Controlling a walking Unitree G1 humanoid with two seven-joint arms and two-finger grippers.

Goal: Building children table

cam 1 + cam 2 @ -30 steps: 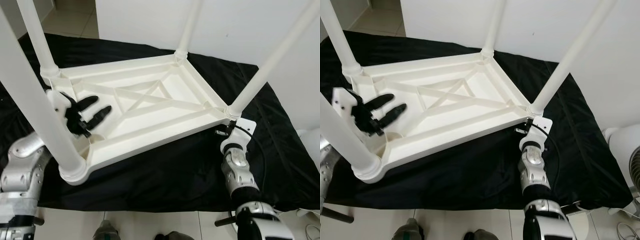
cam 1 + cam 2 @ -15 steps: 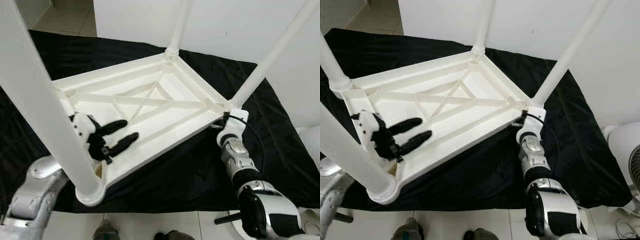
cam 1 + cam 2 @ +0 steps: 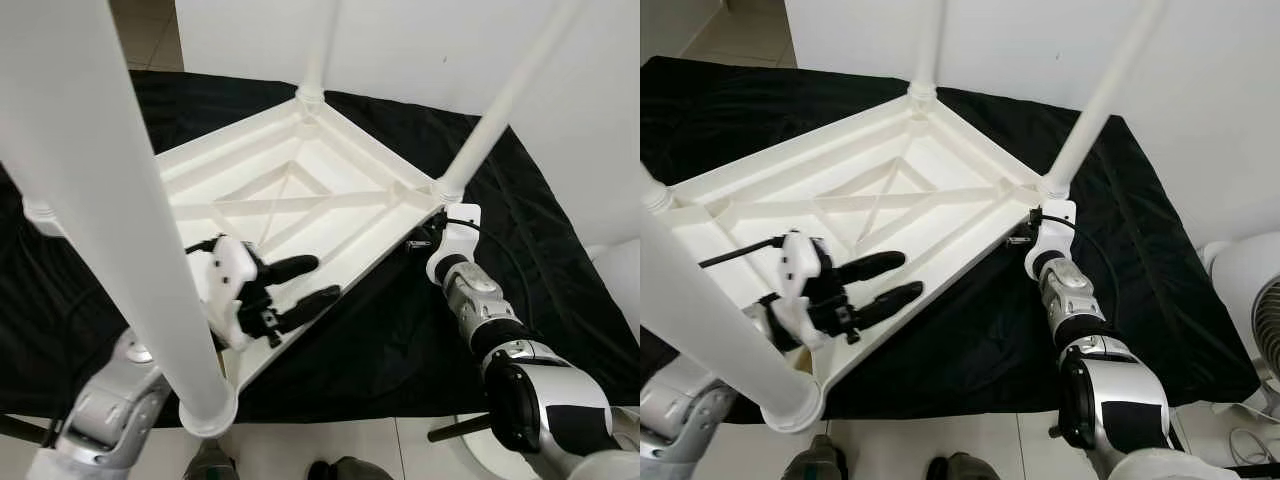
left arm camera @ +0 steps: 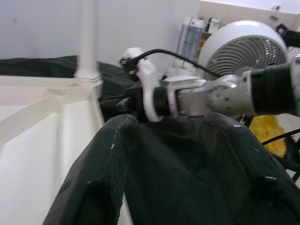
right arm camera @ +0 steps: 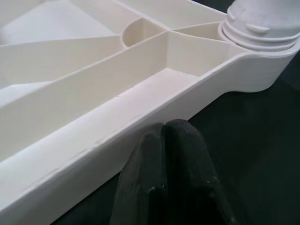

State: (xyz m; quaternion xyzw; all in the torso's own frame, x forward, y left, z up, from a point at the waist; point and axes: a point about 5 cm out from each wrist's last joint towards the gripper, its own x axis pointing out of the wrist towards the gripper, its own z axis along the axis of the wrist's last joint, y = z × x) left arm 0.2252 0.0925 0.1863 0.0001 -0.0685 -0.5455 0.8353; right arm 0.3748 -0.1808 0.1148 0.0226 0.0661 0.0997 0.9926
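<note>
We judged the build nearly done: all four legs stood in their corner sockets, and what seemed left was turning the table upright.

Nearest us rose the near leg (image 3: 110, 200), a smooth white plastic tube, seated in a round collar. Just beyond it our left gripper (image 3: 300, 282) hovered over the near rim with its two black fingers spread and holding nothing.

The table (image 3: 330, 190) lay upside down on a matte black cloth (image 3: 420, 340), its glossy white underside a shallow tray ribbed with crossed struts.

At the right corner our right gripper (image 5: 165, 136) sat low beside the outer rim, its rubbery fingers pressed together, gripping nothing.

Farther off, the far leg (image 3: 317, 50) rose before a plain white wall (image 3: 420, 50).
</note>
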